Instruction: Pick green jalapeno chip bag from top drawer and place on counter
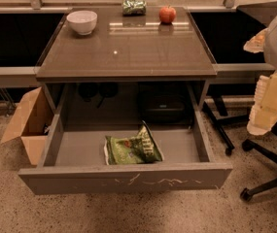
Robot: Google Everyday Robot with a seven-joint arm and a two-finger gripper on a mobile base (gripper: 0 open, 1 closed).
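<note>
scratched front panel of the open top drawer [128, 181] lies nearest; just behind it, mid-drawer, the green jalapeno chip bag [132, 149] lies flat, one end crumpled upward; probably light, soft and slippery, best pinched at that raised end; gripper [268, 103] hangs beyond the right edge of the counter [128, 57], well apart; spread wide open; counter overhangs the drawer's back; white bowl [82, 21] at far left corner; shiny packet [134, 7] and apple [167, 14] along far edge.

Camera looks down from front onto top drawer [128, 179], gripper [270, 98] at right.
</note>
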